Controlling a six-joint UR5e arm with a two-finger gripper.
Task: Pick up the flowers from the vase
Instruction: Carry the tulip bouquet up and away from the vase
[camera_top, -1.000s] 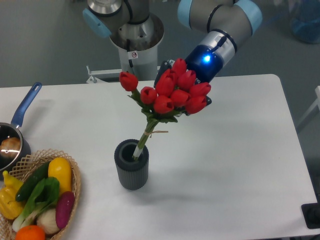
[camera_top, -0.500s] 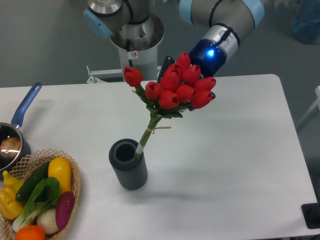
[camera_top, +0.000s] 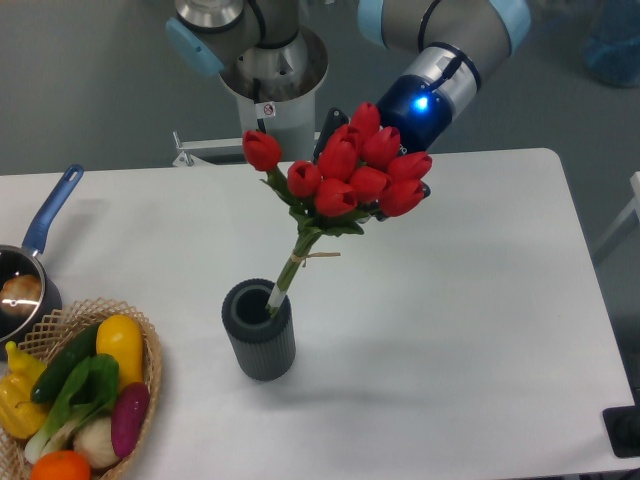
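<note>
**Camera view: tulip bunch leaning from the vase**

Red flowers (camera_top: 345, 180) slant up and right, stem ends inside the dark ribbed vase (camera_top: 259, 332) on the white table (camera_top: 480, 300). The gripper (camera_top: 372, 168) sits behind the buds, hidden by them; whether its fingers are spread or pinching cannot be told. At left: a wicker basket (camera_top: 150, 375) of vegetables and a blue-handled saucepan (camera_top: 35, 255).

White table (camera_top: 470, 300) carries vase (camera_top: 259, 330), basket (camera_top: 150, 375), saucepan (camera_top: 25, 275).
</note>
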